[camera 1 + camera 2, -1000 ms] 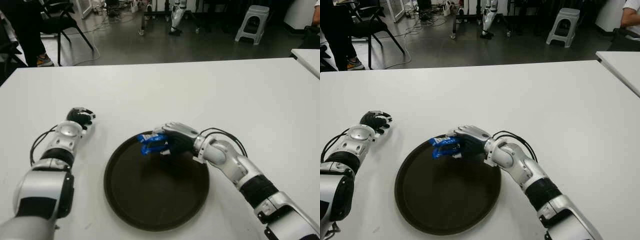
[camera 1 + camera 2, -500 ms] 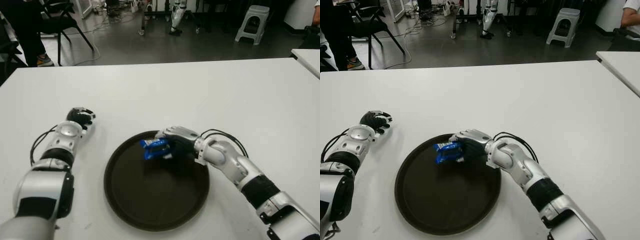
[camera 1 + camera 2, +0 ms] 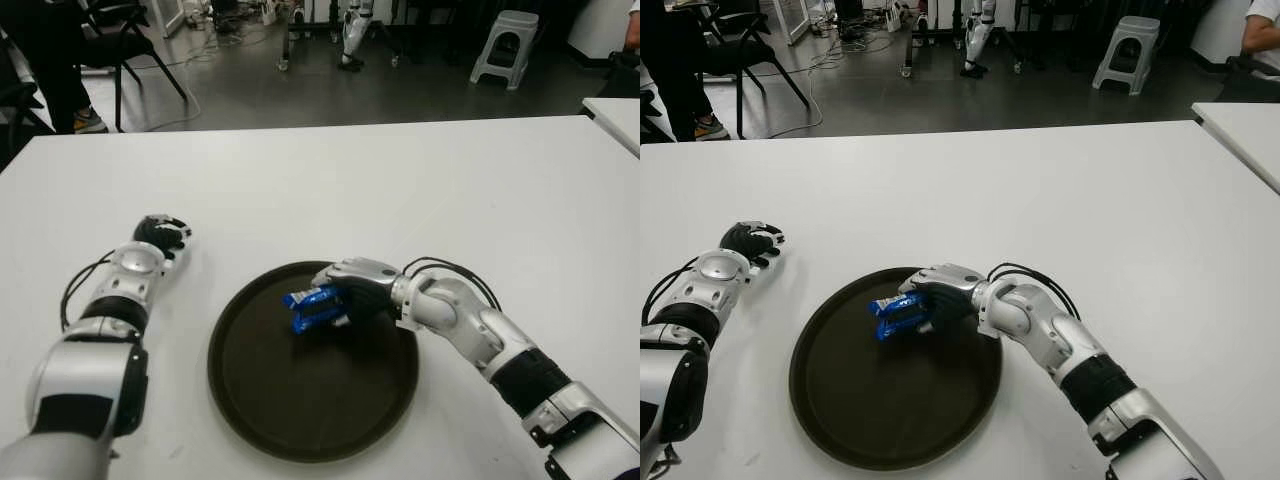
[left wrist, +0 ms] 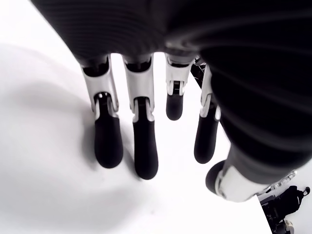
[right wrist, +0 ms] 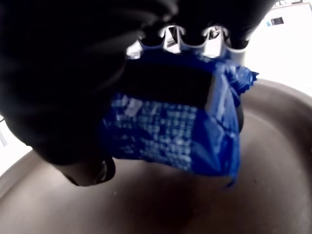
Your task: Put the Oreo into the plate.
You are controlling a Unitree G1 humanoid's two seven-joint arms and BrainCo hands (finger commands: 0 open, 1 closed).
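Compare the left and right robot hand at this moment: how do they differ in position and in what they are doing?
The right robot hand is over the dark plate, its fingers closed around the blue Oreo pack; the left robot hand holds nothing, fingers relaxed. The right robot hand shows above the plate's far part, while the left robot hand shows on the white table, left of the plate. Both have dark fingers and silver wrists.

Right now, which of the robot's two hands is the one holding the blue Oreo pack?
The right hand, over the dark plate, grips the Oreo pack. The left hand shows left of the plate with open fingers, holding nothing.
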